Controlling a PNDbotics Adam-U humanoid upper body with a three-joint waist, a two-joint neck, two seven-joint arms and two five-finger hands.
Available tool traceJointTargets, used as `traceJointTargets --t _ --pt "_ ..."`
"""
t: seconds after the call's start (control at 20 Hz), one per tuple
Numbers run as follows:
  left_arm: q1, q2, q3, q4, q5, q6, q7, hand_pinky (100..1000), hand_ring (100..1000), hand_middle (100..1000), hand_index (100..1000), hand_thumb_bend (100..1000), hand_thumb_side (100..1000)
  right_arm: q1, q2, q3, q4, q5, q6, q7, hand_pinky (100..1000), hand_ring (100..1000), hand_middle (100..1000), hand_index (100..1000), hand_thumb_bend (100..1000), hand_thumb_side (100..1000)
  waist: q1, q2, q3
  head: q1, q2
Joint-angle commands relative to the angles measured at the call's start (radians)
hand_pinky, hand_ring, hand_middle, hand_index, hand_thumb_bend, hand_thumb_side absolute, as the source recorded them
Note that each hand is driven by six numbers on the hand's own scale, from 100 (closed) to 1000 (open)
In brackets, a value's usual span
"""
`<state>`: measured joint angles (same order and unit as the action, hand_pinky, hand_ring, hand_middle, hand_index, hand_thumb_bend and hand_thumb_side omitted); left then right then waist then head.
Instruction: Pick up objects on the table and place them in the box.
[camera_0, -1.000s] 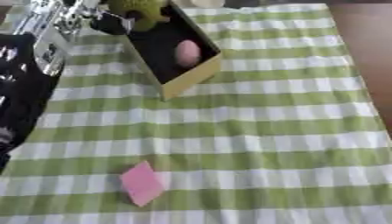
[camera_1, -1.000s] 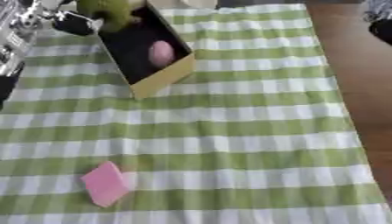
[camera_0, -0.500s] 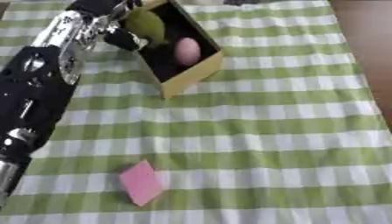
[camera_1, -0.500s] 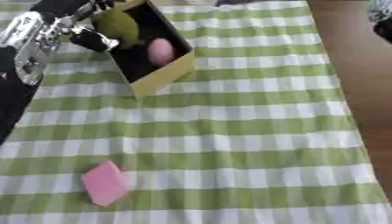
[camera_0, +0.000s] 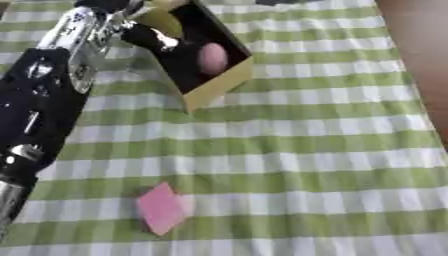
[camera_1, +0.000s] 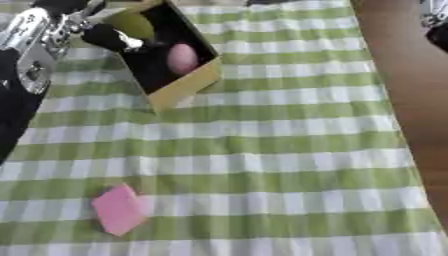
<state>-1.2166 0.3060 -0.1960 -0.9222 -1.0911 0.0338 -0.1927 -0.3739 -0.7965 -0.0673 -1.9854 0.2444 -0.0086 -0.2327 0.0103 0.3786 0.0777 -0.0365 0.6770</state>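
Surface: one green-and-white checked tablecloth (camera_0: 289, 150).
Box: one yellow cardboard box (camera_0: 219, 86), far left.
Inside: one pink egg-shaped object (camera_0: 212, 57), one yellow-green round object (camera_1: 131, 24).
Near left: one pink cube-shaped block.
Left hand (camera_0: 147, 36): over the box; grip state cannot be told.

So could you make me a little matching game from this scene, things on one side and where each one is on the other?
Things:
1. pink egg
2. pink block
3. left hand
4. box

Places:
A. lying on the cloth near the front edge
B. inside the box, at its right side
C. standing at the far left of the cloth
D. reaching over the box's left edge

Pairs: 1-B, 2-A, 3-D, 4-C
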Motion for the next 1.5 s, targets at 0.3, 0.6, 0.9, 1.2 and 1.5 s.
traceJointTargets --t 0.3,0.6,0.9,1.2,1.5 --pt "0.004 0.088 -0.034 -0.184 0.130 -0.004 -0.038 813 774 752 894 562 591 0.006 -0.026 -0.019 -0.015 -0.005 0.005 -0.006 893 823 742 866 100 538 0.017 -0.015 0.012 -0.014 0.025" --pt "0.097 0.252 -0.130 -0.523 0.373 -0.020 -0.164 816 774 751 894 544 577 0.015 -0.034 -0.022 -0.015 -0.001 0.006 -0.010 893 823 741 866 100 531 0.025 -0.024 0.029 -0.032 0.045" --pt "0.238 0.447 -0.187 -0.874 0.593 0.012 -0.263 820 778 756 898 553 558 0.013 -0.039 -0.021 -0.015 0.000 0.002 -0.011 893 823 741 866 100 521 0.026 -0.031 0.038 -0.044 0.048" --pt "0.343 0.574 -0.196 -1.071 0.716 -0.043 -0.338 824 782 761 901 563 538 0.012 -0.037 -0.021 -0.015 -0.002 0.002 -0.011 893 823 741 865 100 512 0.022 -0.039 0.045 -0.046 0.054" --pt "0.367 0.612 -0.234 -1.078 0.737 -0.143 -0.398 829 790 773 909 580 527 0.010 -0.036 -0.018 -0.015 -0.005 0.000 -0.009 893 823 740 865 100 510 0.016 -0.049 0.053 -0.044 0.065"
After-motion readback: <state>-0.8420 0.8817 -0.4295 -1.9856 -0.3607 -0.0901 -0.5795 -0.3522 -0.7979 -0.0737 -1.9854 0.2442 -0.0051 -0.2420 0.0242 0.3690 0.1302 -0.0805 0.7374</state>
